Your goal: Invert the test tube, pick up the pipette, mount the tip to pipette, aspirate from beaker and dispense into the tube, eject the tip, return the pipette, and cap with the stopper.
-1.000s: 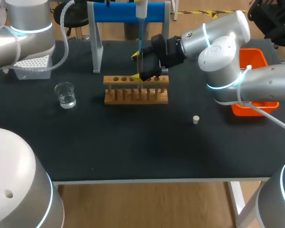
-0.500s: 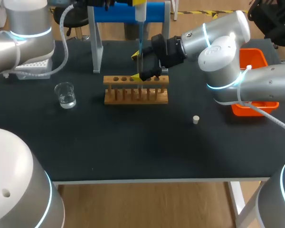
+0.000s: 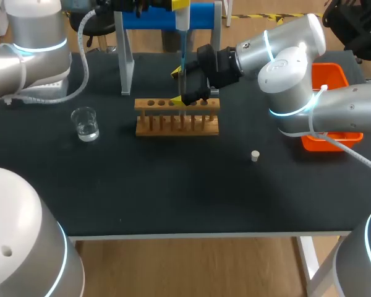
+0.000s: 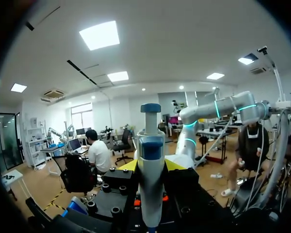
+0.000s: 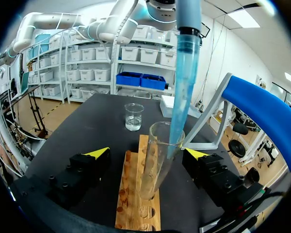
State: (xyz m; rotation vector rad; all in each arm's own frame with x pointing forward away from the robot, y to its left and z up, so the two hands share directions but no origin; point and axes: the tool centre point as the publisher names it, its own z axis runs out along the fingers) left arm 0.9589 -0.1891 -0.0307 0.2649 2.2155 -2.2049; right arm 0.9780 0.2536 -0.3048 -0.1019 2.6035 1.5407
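My left gripper point(image 4: 151, 167) is shut on the white and blue pipette point(image 4: 150, 155); in the head view it holds the pipette point(image 3: 182, 21) high over the far side of the table. The long blue tip point(image 5: 183, 97) hangs down with its end inside the mouth of a clear test tube point(image 5: 155, 165). That tube stands tilted in the wooden rack point(image 3: 177, 116). My right gripper point(image 5: 147, 153) is open, its yellow fingertips point(image 5: 98, 152) well apart on either side of the tube, not touching it. The glass beaker point(image 3: 85, 124) with water stands left of the rack. A small white stopper point(image 3: 255, 156) lies to the right.
A blue bar between two grey legs stands behind the rack. An orange bin point(image 3: 326, 80) sits at the right edge behind my right arm. The white tip box point(image 3: 46, 91) at far left is mostly hidden by my left arm.
My left arm has swung a little, covering more of the tip box, and its gripper now shows at the far edge. The right arm has stayed still.
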